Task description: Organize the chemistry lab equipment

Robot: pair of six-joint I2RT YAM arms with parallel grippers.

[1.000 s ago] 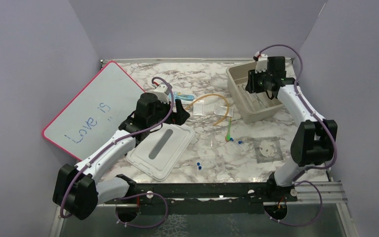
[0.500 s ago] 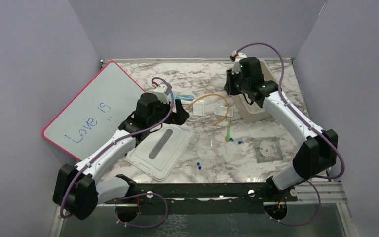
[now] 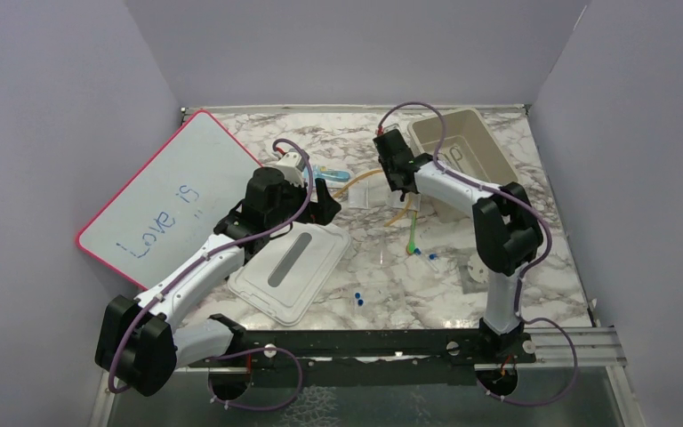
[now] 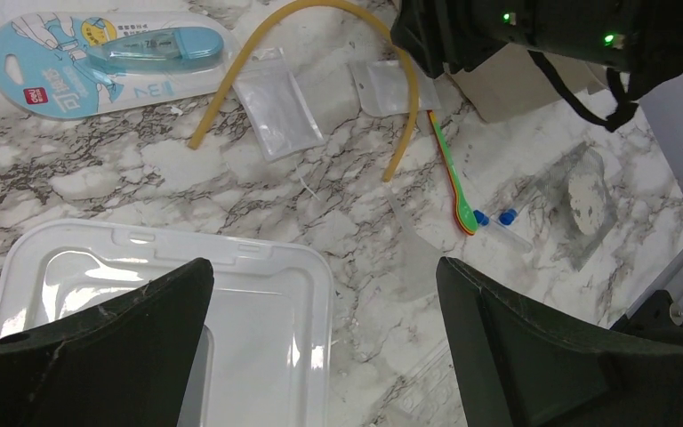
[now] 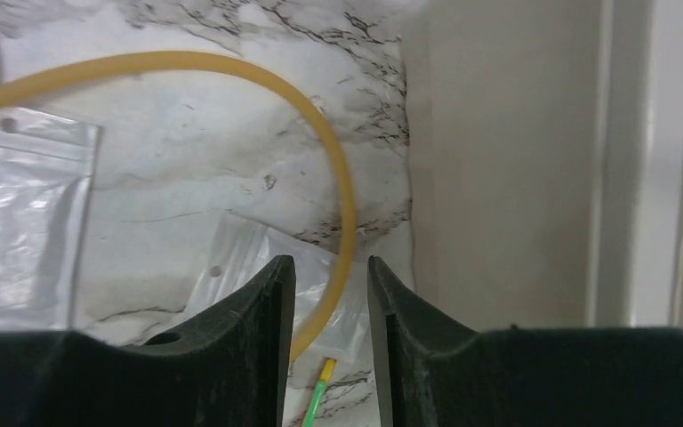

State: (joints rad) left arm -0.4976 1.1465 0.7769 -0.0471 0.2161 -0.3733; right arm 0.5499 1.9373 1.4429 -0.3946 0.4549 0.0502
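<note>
Right gripper (image 5: 329,271), centre of the top view, stands low over the amber tube (image 5: 349,213). Its jaws are narrow and astride the tube, not yet closed on it. The tube lies on the marble just left of the beige bin (image 5: 498,178), crossing a clear bag (image 5: 231,258).

Recommended: settle lower and close squarely on the tube alone, leaving the bag and green stick (image 5: 316,402) behind.

Left gripper (image 4: 325,276) hangs wide and empty over the white lid (image 4: 258,320).

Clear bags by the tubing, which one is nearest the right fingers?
The bag that the tubing crosses, beside the bin, directly in front of the right fingers. The other bag lies farther from the bin.
</note>
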